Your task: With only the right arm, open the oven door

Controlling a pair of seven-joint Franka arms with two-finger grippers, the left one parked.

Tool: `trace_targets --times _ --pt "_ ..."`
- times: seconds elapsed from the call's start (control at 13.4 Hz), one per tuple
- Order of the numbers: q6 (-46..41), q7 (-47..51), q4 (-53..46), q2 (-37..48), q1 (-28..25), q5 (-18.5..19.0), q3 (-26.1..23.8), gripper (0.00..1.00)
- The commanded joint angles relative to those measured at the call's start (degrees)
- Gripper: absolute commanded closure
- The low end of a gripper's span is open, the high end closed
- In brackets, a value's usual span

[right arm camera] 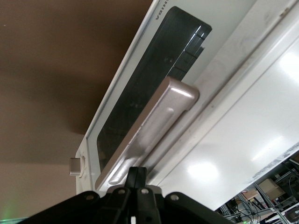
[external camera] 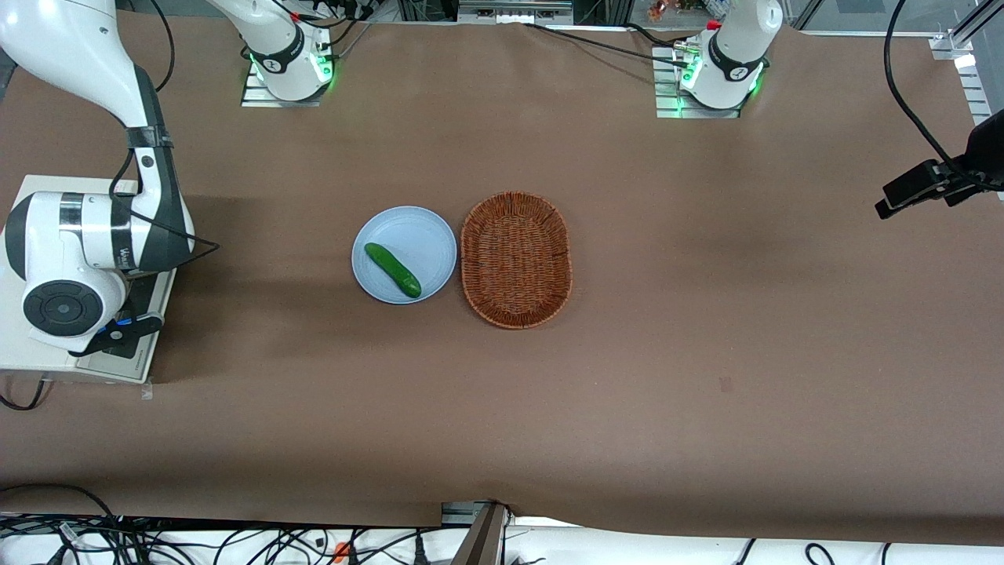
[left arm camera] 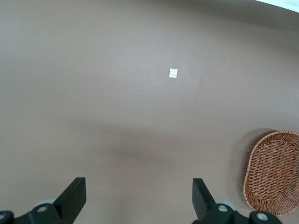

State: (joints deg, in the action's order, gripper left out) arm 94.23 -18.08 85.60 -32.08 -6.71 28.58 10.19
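The cream-white oven (external camera: 35, 362) stands at the working arm's end of the table, largely covered by the right arm (external camera: 86, 235). In the right wrist view the oven door (right arm camera: 140, 100) shows its dark glass window and lies closed against the white oven body (right arm camera: 243, 121). Its long silver bar handle (right arm camera: 156, 119) runs along the door's upper edge. My gripper (right arm camera: 138, 173) is shut, fingers pressed together with nothing between them, and their tips sit at the handle's near end by the seam between door and oven top. Seen from the front, the gripper (external camera: 118, 333) hangs high at the oven's front.
A pale blue plate (external camera: 423, 235) with a green cucumber (external camera: 392, 269) lies mid-table. A brown wicker basket (external camera: 515, 259) sits beside it, toward the parked arm's end. A small knob or tab (right arm camera: 76, 165) sticks out of the oven front below the door.
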Motion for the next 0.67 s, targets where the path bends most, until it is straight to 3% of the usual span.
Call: trace_targets --times 0.0,0.37,0.6 --pt "1.3 -0.8 0.8 0.2 0.4 1.0 -0.3 1.00" --pt "3.6 0.1 0.8 -1.4 0.3 -1.0 -0.3 1.00" --pt "4.6 0.4 0.3 -3.2 0.1 -6.6 -0.3 1.00"
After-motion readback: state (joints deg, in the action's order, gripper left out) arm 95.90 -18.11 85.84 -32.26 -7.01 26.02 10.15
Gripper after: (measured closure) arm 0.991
